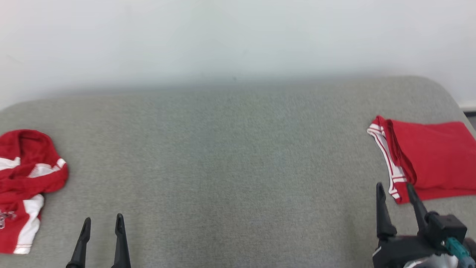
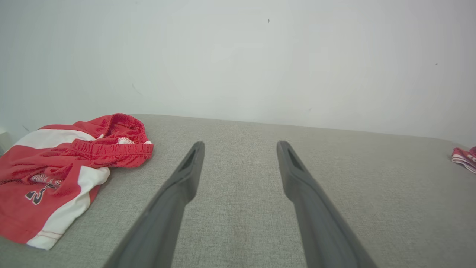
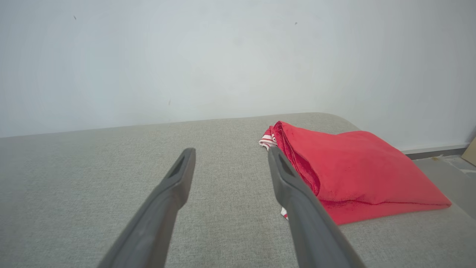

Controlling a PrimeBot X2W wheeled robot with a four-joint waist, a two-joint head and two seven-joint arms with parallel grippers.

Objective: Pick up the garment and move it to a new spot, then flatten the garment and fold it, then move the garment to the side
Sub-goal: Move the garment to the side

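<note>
Since the folded plain red garment with white-striped trim (image 1: 427, 160) already lies at the right end of the grey woven upholstered surface (image 1: 230, 156), the step in hand is judged to be the clearing of the right gripper (image 1: 395, 186). Its two fingers are spread wide with nothing held, just at the striped edge; whether it is touched cannot be told. The gripper is best lifted and drawn straight back, so that no fingertip is caught in the trim and the fold is not dragged open. The left gripper (image 1: 103, 219) is likewise seen fully spread and empty, near a crumpled red-and-white garment (image 1: 26, 178) at the left end. The folded garment's long axis is laid across the head view, with its striped edge turned toward the middle of the surface; its right part is cut off by the frame.
</note>
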